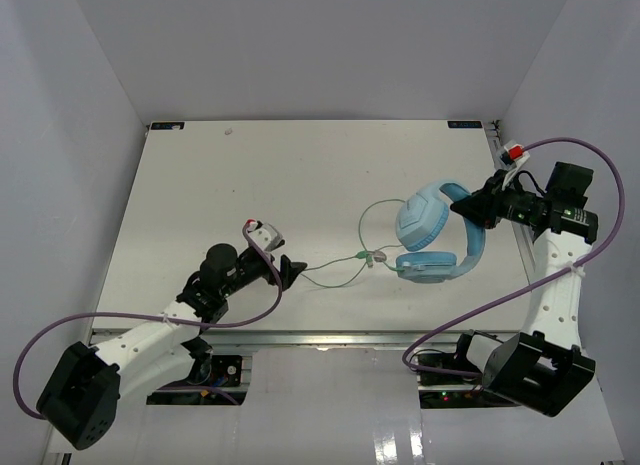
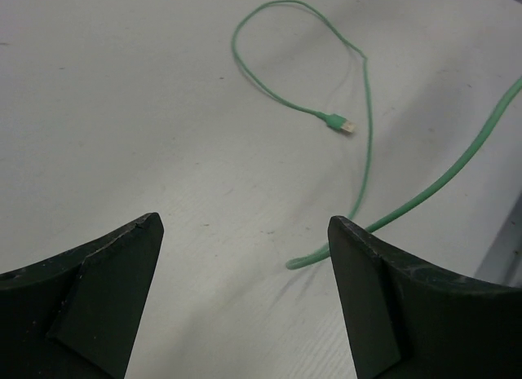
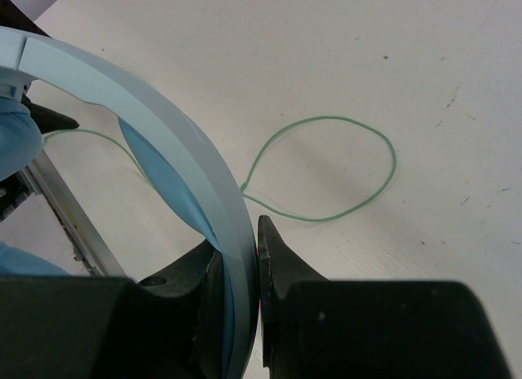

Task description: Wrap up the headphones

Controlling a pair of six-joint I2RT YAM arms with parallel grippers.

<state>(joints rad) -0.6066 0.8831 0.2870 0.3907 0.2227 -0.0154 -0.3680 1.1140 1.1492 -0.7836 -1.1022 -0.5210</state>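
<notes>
Headphones [image 1: 422, 223]: smooth curved headband [image 3: 163, 126] pinched in right hand [image 3: 242, 244]; left hand [image 2: 245, 224] spread, empty, near thin cable [image 2: 367, 110].

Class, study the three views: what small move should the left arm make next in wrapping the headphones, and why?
Probably ease the open left end effector sideways until the bend of the pale green cable lies between its fingers. That bend sits just beside one finger, ungripped, while the right end effector is shut on the headband.

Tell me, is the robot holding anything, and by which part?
The right gripper pinches the headphones by the headband. The left gripper is open, holding nothing.
</notes>
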